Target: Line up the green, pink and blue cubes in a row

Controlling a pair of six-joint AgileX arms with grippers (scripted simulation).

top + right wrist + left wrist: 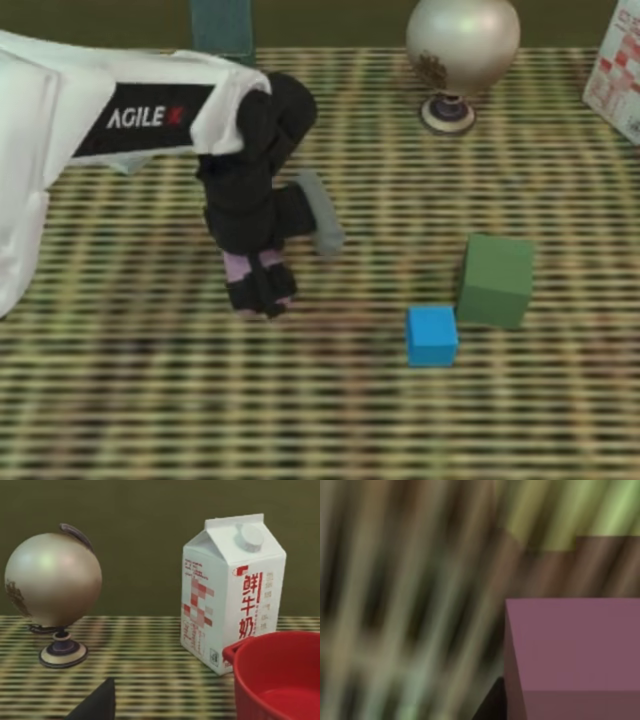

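Two of the three cubes sit loose on the woven mat right of centre: the green cube and, just beside its near-left corner, the smaller blue cube. I have my left arm reaching in from the table's left side, and its left gripper points down at the mat well to the left of those two. Its dark fingers are pinched on the pink cube, which peeks out between them from above and fills the corner of the left wrist view. I cannot tell whether that cube touches the mat. At the far edge stand a pale globe and, at the far right, a milk carton; the right wrist view also shows a red pot near the carton. My right arm is out of the top view, and I cannot tell how its gripper stands
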